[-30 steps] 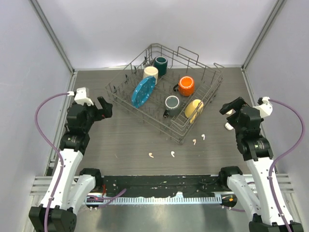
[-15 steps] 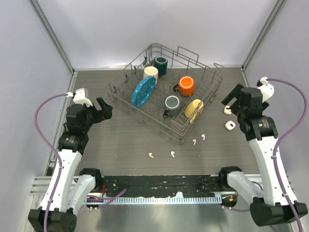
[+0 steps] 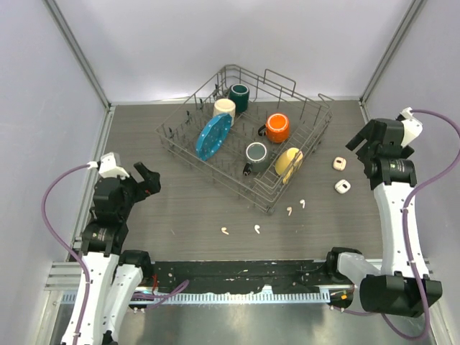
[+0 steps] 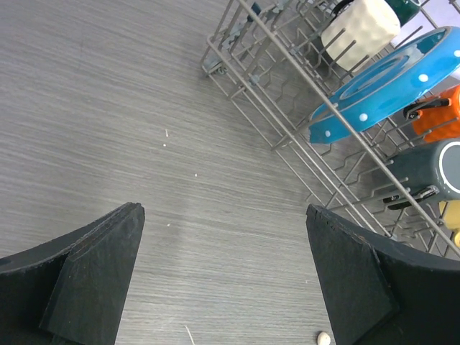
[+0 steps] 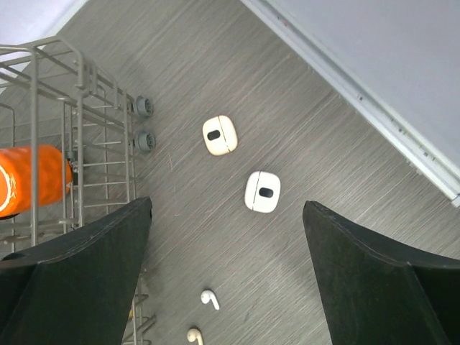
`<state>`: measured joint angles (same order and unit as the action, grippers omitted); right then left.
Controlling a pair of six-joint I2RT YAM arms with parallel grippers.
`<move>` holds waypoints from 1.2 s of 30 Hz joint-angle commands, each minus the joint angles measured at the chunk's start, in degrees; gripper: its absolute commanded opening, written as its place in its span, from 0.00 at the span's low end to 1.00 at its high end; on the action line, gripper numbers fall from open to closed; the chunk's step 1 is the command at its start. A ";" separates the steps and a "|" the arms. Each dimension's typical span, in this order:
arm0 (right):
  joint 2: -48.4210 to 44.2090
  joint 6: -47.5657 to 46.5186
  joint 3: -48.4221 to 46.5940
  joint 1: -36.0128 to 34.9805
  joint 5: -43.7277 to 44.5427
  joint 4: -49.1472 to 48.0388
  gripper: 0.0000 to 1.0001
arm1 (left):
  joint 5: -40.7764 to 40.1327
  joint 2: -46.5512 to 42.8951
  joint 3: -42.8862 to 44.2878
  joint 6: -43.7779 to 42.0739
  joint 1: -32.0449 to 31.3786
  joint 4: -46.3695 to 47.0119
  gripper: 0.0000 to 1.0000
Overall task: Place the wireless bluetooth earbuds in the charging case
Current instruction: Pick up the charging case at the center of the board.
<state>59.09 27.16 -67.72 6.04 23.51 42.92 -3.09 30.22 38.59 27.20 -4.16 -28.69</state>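
Two closed charging cases lie right of the rack, a cream one [image 3: 337, 164] [image 5: 219, 134] and a white one [image 3: 343, 187] [image 5: 262, 191]. Two earbuds, one cream [image 3: 289, 210] [image 5: 194, 335] and one white [image 3: 302, 203] [image 5: 209, 298], lie by the rack's near corner. Two more earbuds [image 3: 225, 231] [image 3: 256, 229] lie toward the near edge. My right gripper [image 3: 365, 152] [image 5: 226, 203] hangs open and empty, above and just right of the cases. At the far left my left gripper [image 3: 147, 180] [image 4: 221, 210] is open and empty over bare table, with one earbud tip [image 4: 323, 337] showing by its right finger.
A wire dish rack [image 3: 316, 154] [image 4: 287, 136] fills the table's middle back, holding a blue plate [image 3: 213, 136], an orange mug [image 3: 277, 127], and cream, teal, grey and yellow mugs. Walls close in on the left, back and right; a metal rail [image 5: 374, 115] runs near the cases.
My right arm has swung back and to the right off the cases, leaving both uncovered. My left arm has drawn back toward the near left edge. No object has moved.
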 commanded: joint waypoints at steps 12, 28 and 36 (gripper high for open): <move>14.46 -4.30 7.17 14.52 -27.56 -6.44 0.78 | -1.57 -1.39 -1.76 1.98 -0.14 -0.84 1.00; 30.11 -4.84 8.57 8.81 -16.23 -20.06 0.72 | 2.30 1.25 -2.03 1.89 -0.06 -0.05 1.00; 34.51 -4.30 8.49 7.58 -12.26 -27.53 0.67 | 2.30 2.13 -1.85 1.89 -0.06 -0.14 1.00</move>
<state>92.73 22.68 -57.52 14.22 7.29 22.00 -1.74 31.97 36.53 28.58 -4.16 -30.57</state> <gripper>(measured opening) 0.676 0.996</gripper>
